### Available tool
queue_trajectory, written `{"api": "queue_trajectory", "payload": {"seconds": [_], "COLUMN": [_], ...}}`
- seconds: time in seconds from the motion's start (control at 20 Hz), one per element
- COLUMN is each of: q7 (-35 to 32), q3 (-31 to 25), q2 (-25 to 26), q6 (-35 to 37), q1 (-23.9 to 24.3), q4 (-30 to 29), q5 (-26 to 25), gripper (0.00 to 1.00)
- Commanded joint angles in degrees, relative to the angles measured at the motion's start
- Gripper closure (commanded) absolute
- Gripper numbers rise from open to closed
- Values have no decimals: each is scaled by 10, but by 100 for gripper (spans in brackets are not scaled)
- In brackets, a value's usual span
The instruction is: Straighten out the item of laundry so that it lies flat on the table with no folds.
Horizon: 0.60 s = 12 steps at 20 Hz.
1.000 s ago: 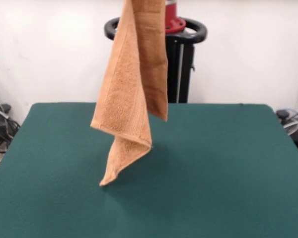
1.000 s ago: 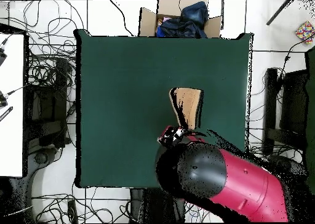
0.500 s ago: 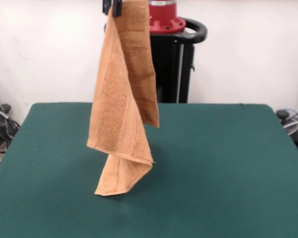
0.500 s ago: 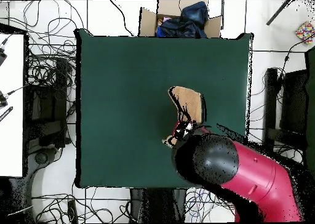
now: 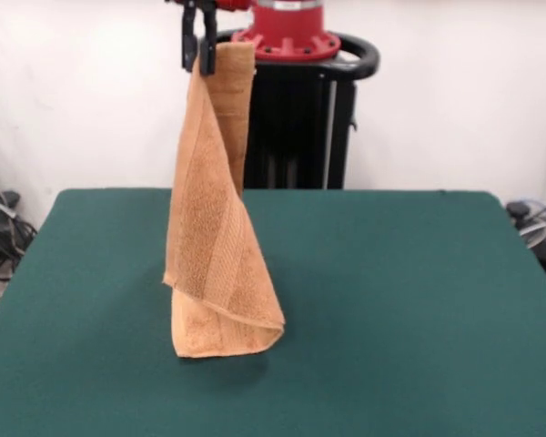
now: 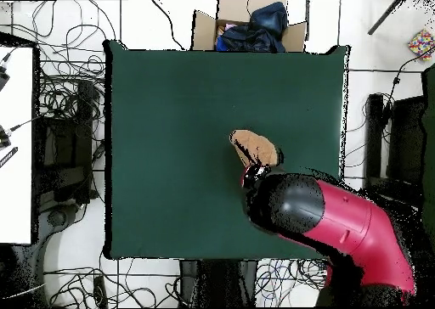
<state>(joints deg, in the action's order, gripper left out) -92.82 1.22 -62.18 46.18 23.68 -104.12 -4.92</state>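
Note:
The orange-tan towel (image 5: 214, 255) hangs in a long folded drape from my gripper (image 5: 200, 55), which is shut on its top edge high above the table (image 5: 400, 300). Its lower end rests on the green top and bunches into a fold there. In the overhead view only a small patch of the towel (image 6: 252, 146) shows beside the red arm, which hides the gripper.
A black pedestal ring (image 5: 355, 55) stands behind the table's far edge. A cardboard box with dark cloth (image 6: 251, 25) sits beyond one table edge in the overhead view. Cables (image 6: 68, 93) lie on the floor at the side.
The gripper has come down and moved left in the front view with the towel. The towel's bottom corner, which only touched the table, now lies bunched on it.

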Motion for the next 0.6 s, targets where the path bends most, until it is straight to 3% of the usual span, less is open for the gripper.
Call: {"api": "queue_trajectory", "payload": {"seconds": [0.05,0.6], "q7": [79,15], "q3": [-83,-95], "q2": [11,2], "q6": [-44,-27], "q1": [16,1], "q4": [-81,-102], "q5": [-7,-2], "gripper": [100,100]}}
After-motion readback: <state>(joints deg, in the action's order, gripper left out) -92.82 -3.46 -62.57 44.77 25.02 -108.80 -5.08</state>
